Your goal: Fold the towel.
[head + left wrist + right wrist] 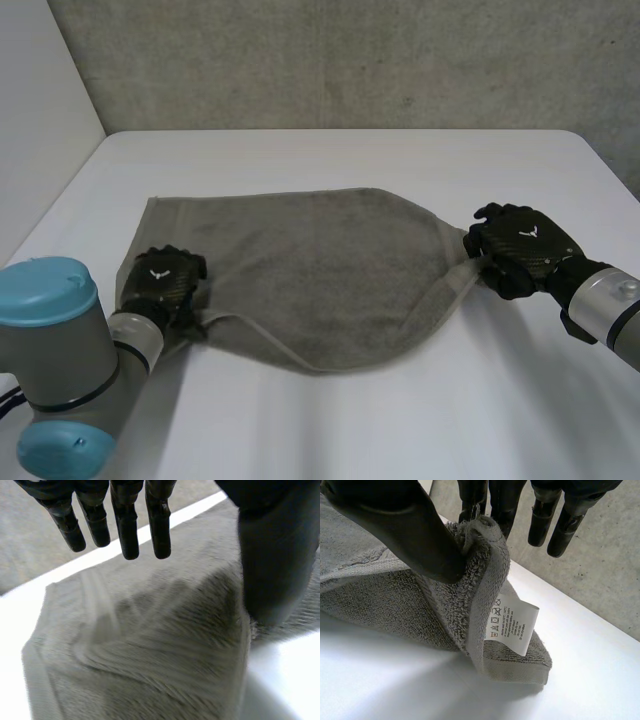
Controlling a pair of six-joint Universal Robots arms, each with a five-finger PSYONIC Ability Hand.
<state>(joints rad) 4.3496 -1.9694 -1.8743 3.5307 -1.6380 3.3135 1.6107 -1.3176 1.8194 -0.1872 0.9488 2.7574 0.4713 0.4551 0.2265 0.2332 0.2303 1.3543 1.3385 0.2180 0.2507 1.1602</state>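
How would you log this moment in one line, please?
towel: spread out | left hand: open, left edge | right hand: pinching right corner

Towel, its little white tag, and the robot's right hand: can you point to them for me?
towel [330, 280]: head view, middle of the grey cloth.
tag [512, 622]: right wrist view, middle of the white label.
right hand [525, 245]: head view, back of the hand.

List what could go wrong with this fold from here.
1. The right hand pinches just a bunched corner of the towel by the label; it could slip out.
2. The left hand is open over the towel's near-left end, not gripping, so that side may lag and the fold skew.
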